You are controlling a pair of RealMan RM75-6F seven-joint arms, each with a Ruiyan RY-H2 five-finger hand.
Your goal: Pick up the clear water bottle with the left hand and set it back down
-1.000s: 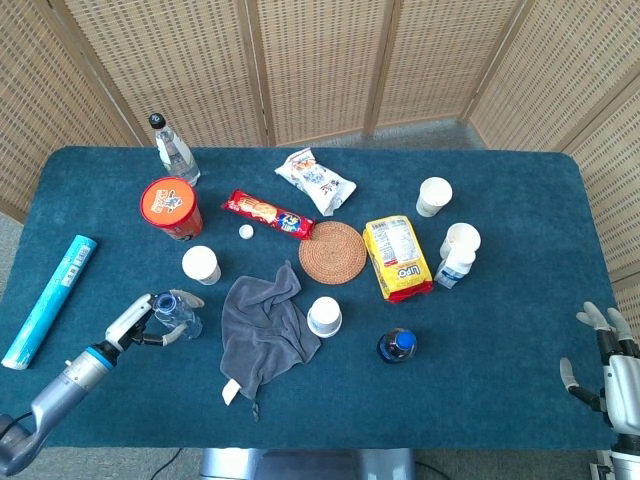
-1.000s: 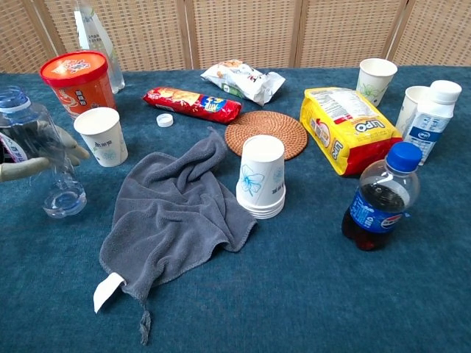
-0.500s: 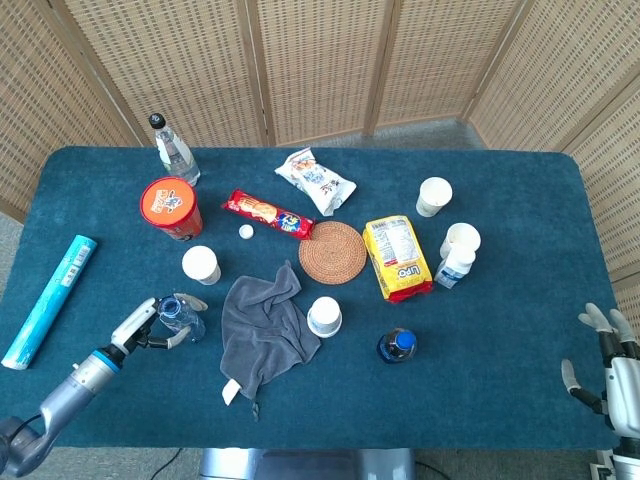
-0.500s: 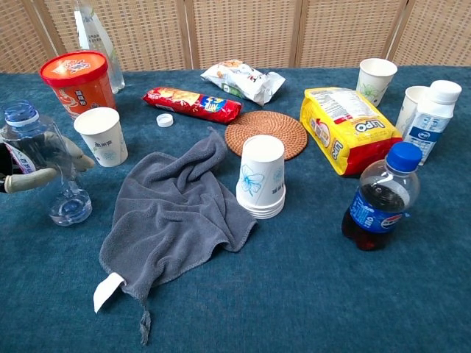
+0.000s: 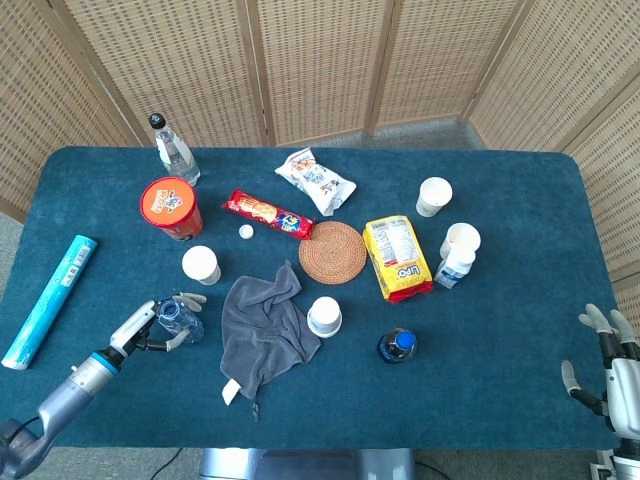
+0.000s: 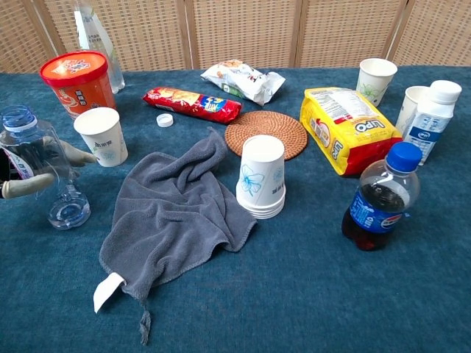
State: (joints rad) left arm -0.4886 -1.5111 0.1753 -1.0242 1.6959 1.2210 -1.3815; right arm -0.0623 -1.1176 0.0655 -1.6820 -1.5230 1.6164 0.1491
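The left robot hand [image 6: 29,168] is cut off at the chest view's left edge, its fingers wrapped around the clear water bottle [image 6: 45,176], which tilts near the desk [image 5: 500,330] at its 8 o'clock edge. Just beside stand a paper cup [image 6: 101,136] and grey towel [image 6: 176,213]. The right robot hand [image 5: 603,372], partly cropped at 4 o'clock, is spread and empty.

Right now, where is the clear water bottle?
In the head view the water bottle is front-left, held by the left hand, just left of the gray towel.
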